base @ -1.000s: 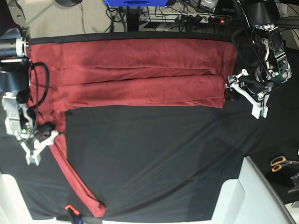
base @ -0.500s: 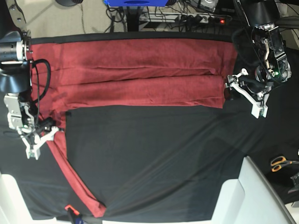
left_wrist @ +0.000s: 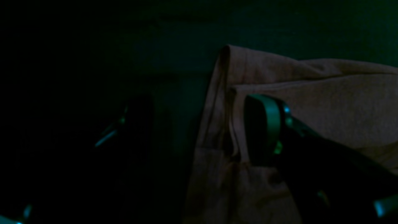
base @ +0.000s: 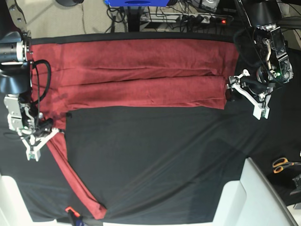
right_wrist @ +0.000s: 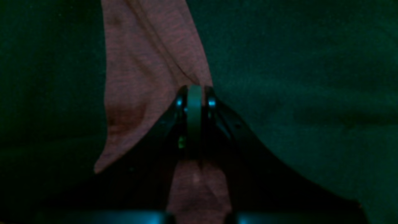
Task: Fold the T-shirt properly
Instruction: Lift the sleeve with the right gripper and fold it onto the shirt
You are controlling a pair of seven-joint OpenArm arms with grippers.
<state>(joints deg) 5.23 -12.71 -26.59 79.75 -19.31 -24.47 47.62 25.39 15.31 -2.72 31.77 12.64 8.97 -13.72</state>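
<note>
The rust-red T-shirt [base: 136, 75] lies folded into a long band across the far side of the black cloth [base: 160, 160]. One sleeve [base: 77, 181] trails down towards the near left corner. In the base view my right gripper [base: 43, 140] sits at the top of that sleeve. The right wrist view shows its fingers [right_wrist: 194, 102] pressed together, shut on the sleeve fabric [right_wrist: 149, 62]. At the band's right end my left gripper [base: 247, 96] stands open. One of its pads [left_wrist: 264, 124] rests by the shirt's hem [left_wrist: 311, 102], and nothing is held between its fingers.
Orange-handled scissors [base: 284, 164] lie at the right edge. A white bin [base: 254, 197] stands at the near right. Another white shape [base: 9, 197] is at the near left. A small orange-tipped tool [base: 70, 212] lies by the sleeve's end. Cables and a power strip [base: 202, 19] sit beyond the table.
My right gripper has moved in onto the top of the sleeve and shut on it. The left arm and the shirt's body have stayed still.
</note>
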